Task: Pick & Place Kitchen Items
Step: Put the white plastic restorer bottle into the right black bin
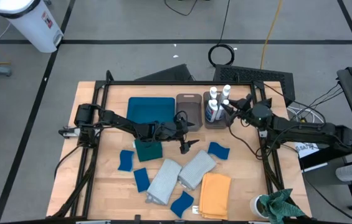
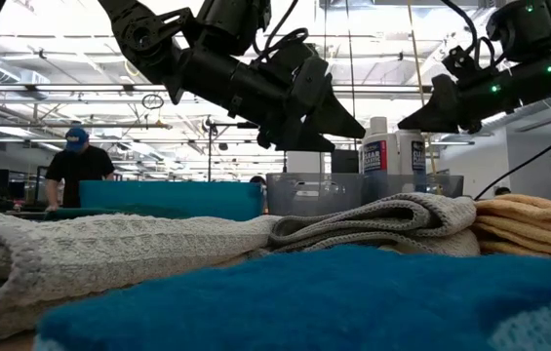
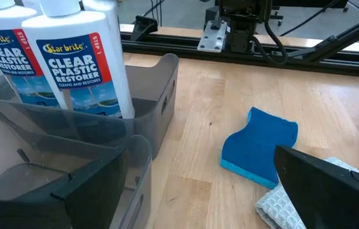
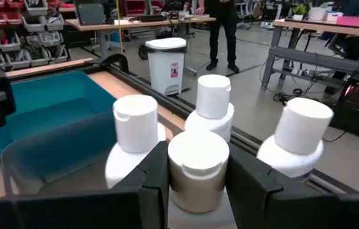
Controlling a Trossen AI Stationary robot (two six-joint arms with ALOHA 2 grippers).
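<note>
High view: four bottles [image 1: 218, 103] are stood in the right bin [image 1: 216, 111], the right gripper [image 1: 230, 111] set over them. The left gripper [image 1: 186, 145] is held above the table near a blue sponge [image 1: 218, 150].

Right wrist view: jaws are closed on one bottle cap [image 4: 197, 169]; placing step, release judged next.

Left wrist view: jaws are spread, empty. Bin floor is hidden.

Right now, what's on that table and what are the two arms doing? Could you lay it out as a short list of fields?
Bottles: four white bottles in the right bin
Middle bin: looks empty
Sponges: blue sponges loose on the table
Cloths: grey cloth, yellow cloth, dark teal cloth
Right gripper: around a bottle cap
Left gripper: open, holding nothing
</note>
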